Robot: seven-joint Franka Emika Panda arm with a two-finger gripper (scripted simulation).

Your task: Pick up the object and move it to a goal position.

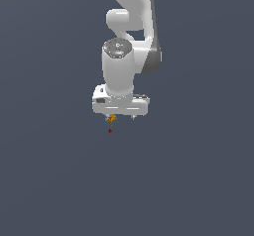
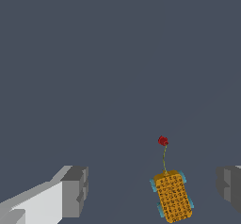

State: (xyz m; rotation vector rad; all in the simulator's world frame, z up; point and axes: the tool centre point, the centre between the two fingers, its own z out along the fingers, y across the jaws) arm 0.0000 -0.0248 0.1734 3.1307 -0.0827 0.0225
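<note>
In the exterior view the arm (image 1: 130,12) is cut off by the top edge, and the object (image 1: 112,117) is too small to make out its shape, partly tucked under the pincer (image 1: 120,116). In the wrist view both fingers (image 2: 73,191) run off the frame, and the object touches neither of them

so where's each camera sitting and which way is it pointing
Exterior view: off the arm, facing the white Panda arm against plain dark grey; its gripper points down, the orange-yellow object just beneath it.
Wrist view: on the wrist, looking out between the two grey fingertips, which stand wide apart; the object lies between them, touching neither.
Shared: the gripper, the object and a small red marker near it.
</note>
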